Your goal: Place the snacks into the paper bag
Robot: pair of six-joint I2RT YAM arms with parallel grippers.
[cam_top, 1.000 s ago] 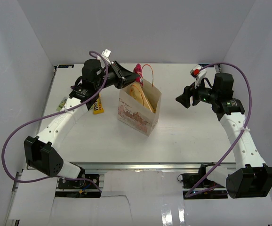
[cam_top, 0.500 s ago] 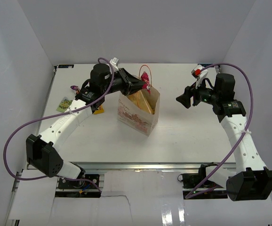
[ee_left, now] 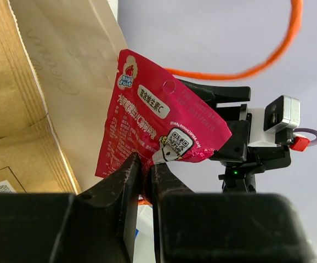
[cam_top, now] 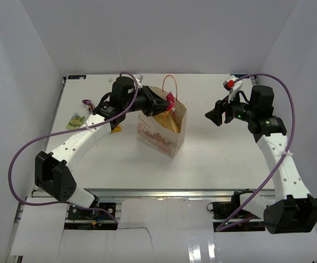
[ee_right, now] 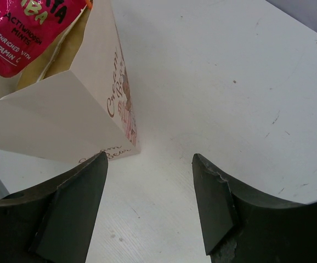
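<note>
Your left claw (ee_left: 146, 170) is pinched tight on one end of the red-pink packet (ee_left: 158, 131), which it holds over the open mouth of the paper bag (cam_top: 158, 131), near the far rim by the orange handle (cam_top: 169, 82). The packet's long axis runs straight out from the fingertips, with the punched hang-hole at the free end, pointing toward your right arm. On that face you can read a line of Chinese characters ending in "C", a QR code and a small logo that may say "Big Foot". The right wrist view shows the other face: "MINTS" and "ENRICHED WITH VITAMIN". The bag stands upright at mid-tabletop (cam_top: 219, 159), with a reddish drawing and cursive script on its side, too loopy to read surely. A tan-brown kraft-paper packet (cam_top: 164, 114) lies inside it. Your right claw (ee_right: 149, 159) is spread wide, holds nothing and hovers above the tabletop to the right of the bag. A purple packet (cam_top: 86, 102) and a light green packet (cam_top: 76, 120) lie at the left edge.
</note>
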